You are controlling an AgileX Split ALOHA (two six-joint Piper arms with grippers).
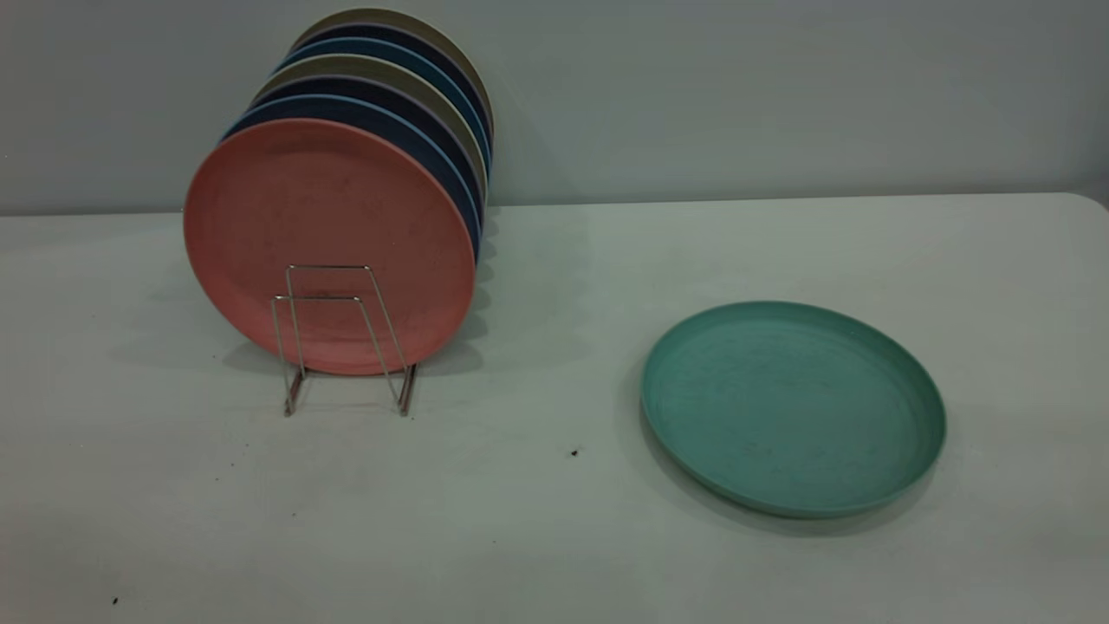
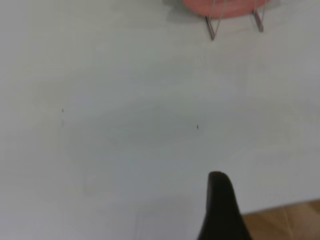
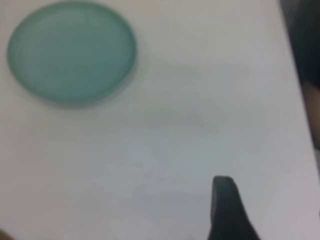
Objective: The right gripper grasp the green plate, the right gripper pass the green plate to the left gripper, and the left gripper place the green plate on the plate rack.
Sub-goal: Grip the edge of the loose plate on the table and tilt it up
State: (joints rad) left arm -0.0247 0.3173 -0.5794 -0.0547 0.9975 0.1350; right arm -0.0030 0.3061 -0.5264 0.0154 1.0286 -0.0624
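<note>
A: Where's the green plate (image 1: pixel 793 406)?
B: Flat on the table (image 1: pixel 537 520), well apart from the plate rack (image 1: pixel 342 338).
A: Fingers?
B: Can't tell for the left gripper, part open on the right. Risk, I'd judge: the low rim slipping during the grasp

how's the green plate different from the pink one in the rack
The round teal-green plate lies flat on the white table, apart from everything; the round salmon-pink plate stands on edge in the silver wire plate rack, fronting a row of other plates. Both look about the same size.
</note>
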